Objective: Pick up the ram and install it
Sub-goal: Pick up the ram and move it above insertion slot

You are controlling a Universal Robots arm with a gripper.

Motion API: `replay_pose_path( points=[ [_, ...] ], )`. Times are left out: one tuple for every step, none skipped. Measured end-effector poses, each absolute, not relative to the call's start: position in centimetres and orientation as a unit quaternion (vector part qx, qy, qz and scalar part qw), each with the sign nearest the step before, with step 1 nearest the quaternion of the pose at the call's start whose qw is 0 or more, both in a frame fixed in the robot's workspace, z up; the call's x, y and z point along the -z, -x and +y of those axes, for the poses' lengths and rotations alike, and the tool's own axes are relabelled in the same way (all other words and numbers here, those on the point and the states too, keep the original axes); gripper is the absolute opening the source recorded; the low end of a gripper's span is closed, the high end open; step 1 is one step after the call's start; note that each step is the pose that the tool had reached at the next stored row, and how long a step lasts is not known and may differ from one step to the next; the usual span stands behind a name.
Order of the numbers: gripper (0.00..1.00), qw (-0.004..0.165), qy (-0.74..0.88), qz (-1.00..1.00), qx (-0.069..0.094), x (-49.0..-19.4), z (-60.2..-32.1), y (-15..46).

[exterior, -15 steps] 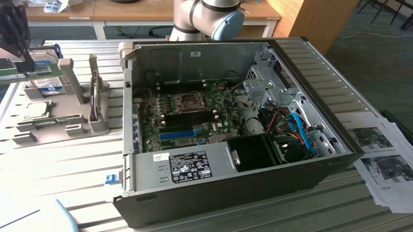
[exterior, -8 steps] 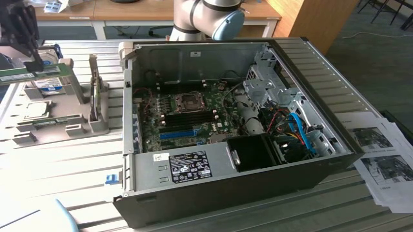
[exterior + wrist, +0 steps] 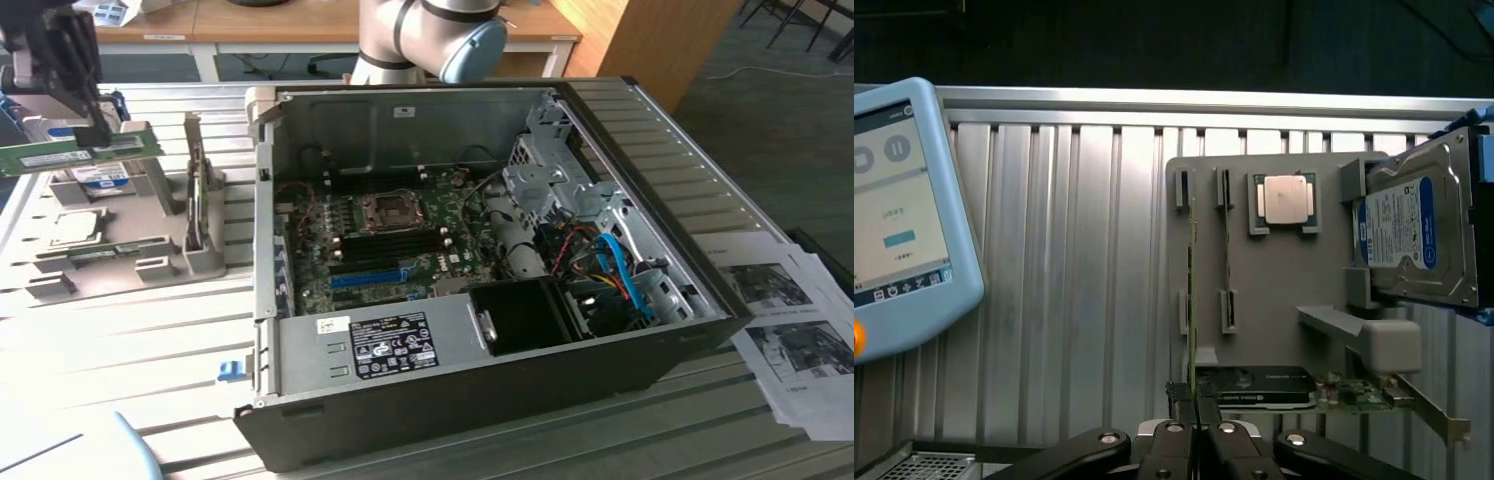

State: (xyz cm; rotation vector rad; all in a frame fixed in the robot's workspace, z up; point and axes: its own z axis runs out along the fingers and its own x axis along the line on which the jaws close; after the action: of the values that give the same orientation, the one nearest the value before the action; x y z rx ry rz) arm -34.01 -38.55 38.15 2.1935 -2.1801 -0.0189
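Hand (image 3: pixel 94 138) at the exterior frame's upper left grips the ram (image 3: pixel 54 158), lifted above the grey holder (image 3: pixel 120 255) on the bench (image 3: pixel 134 380). The stick's long axis runs across the frame. The motherboard (image 3: pixel 387 250) lies well apart, toward frame centre.

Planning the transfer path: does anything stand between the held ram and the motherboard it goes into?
The gripper holds the ram above the gray tray. The case's side wall stands between it and the motherboard. The case top is open, and nothing visible covers the board.
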Motion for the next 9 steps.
replay_pose_path(
  points=[
    [0.11,0.025,-0.709,-0.705,0.006,-38.2,-38.5,33.8],
    [0.11,0.025,-0.709,-0.705,0.006,-38.2,-38.5,33.6],
    [0.11,0.025,-0.709,-0.705,0.007,-38.2,-38.5,33.4],
    [0.11,0.025,-0.709,-0.705,0.007,-38.2,-38.5,33.2],
    [0.11,0.025,-0.709,-0.705,0.007,-38.1,-38.5,33.1],
    [0.11,0.025,-0.709,-0.705,0.007,-38.2,-38.5,32.9],
    [0.11,0.025,-0.709,-0.705,0.007,-38.2,-38.5,32.7],
    [0.11,0.026,-0.709,-0.705,0.007,-38.2,-38.5,32.5],
    [0.11,0.026,-0.709,-0.705,0.007,-38.2,-38.5,32.3]
  ],
)
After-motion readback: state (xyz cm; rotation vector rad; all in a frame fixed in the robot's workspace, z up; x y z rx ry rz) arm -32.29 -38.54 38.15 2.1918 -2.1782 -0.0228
